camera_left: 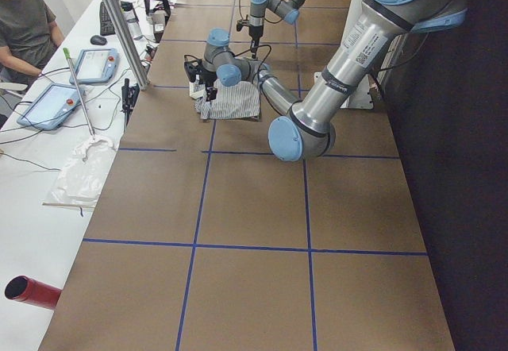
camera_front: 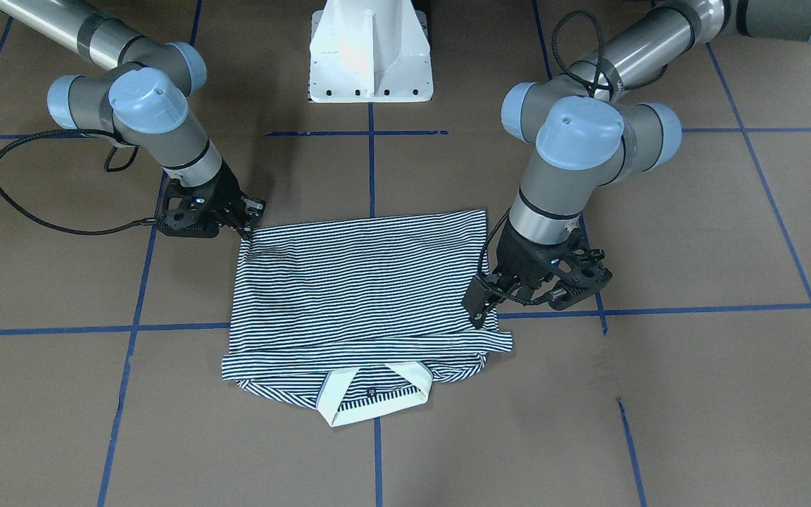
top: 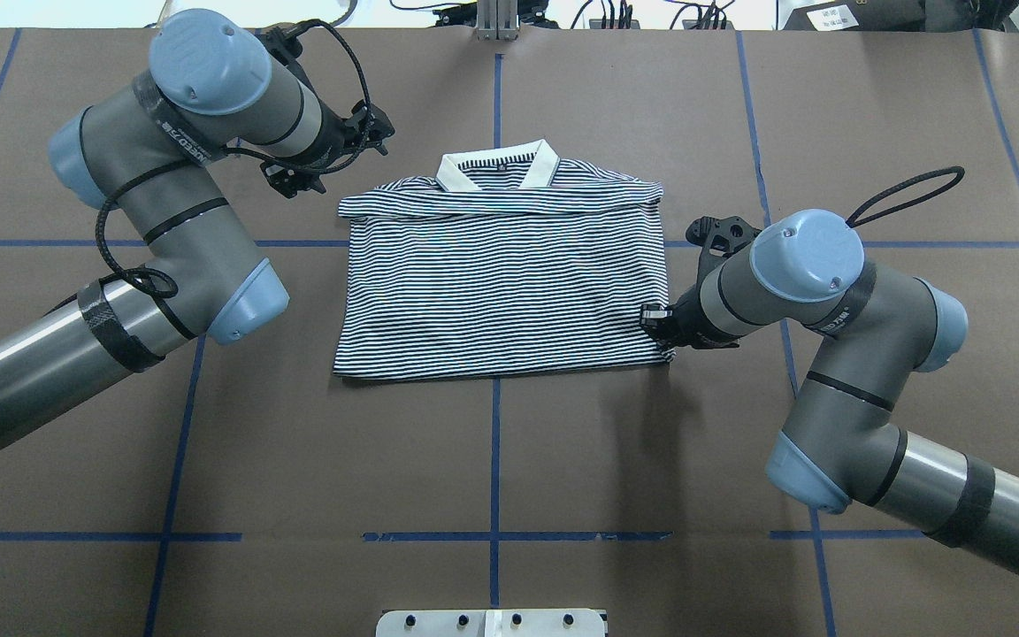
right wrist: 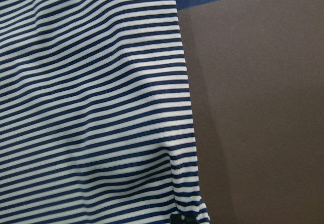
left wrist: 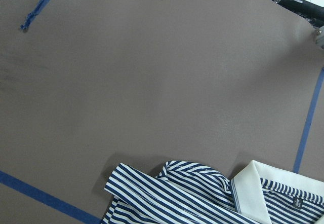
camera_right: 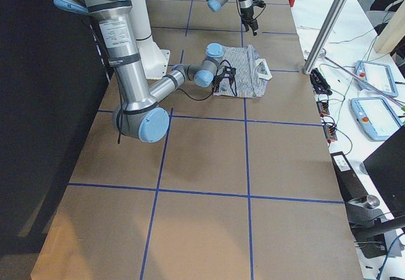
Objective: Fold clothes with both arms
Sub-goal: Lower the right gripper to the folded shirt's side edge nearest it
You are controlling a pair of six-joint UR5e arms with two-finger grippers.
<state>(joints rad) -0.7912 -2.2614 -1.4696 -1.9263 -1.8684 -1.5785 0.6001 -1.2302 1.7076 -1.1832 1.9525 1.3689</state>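
Striped navy-and-white polo shirt [top: 501, 283] lies between the black left gripper [top: 333, 159], upper left, and right gripper [top: 656, 324], lower right; I cannot tell if either grips.

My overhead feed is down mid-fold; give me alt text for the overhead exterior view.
A striped polo shirt lies folded into a rectangle on the brown table, cream collar at the far edge. The right gripper is at its near right corner; the left gripper hangs beside its far left corner.
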